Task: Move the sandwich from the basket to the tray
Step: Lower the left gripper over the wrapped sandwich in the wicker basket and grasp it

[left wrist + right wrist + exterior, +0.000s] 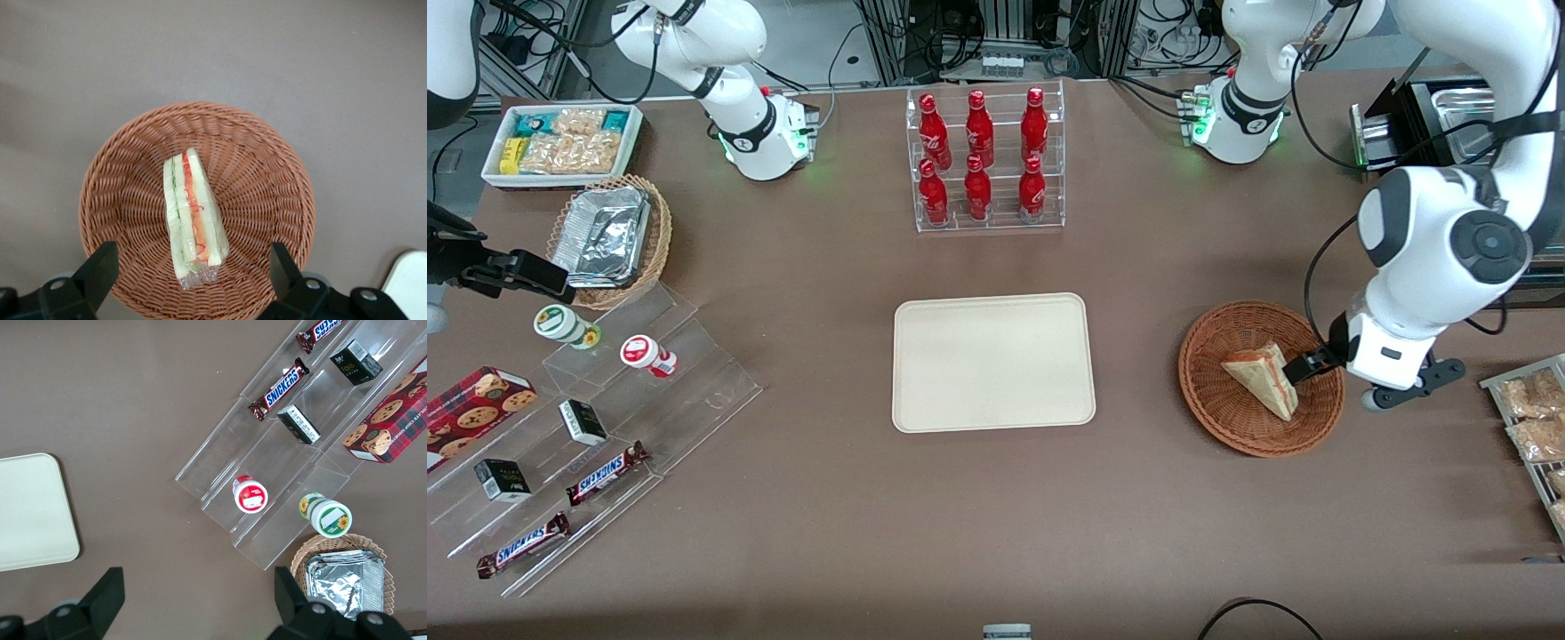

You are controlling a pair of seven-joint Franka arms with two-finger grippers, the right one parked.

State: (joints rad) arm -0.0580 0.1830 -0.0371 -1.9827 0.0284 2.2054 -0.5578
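front: we look steeply down on the whole table, tray [993, 362] central | left wrist: we face straight down, close over the basket [195, 213], gripper [193, 280] spread wide | shared: basket [1261, 378], sandwich [1261, 377] | right wrist: down, tray edge [33, 513]

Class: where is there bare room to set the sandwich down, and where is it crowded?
The tray is bare all over. Bare table lies between it and the basket, and between it and the bottle rack. The basket is only partly taken: the sandwich fills its middle and the gripper, open, is still clear of it.
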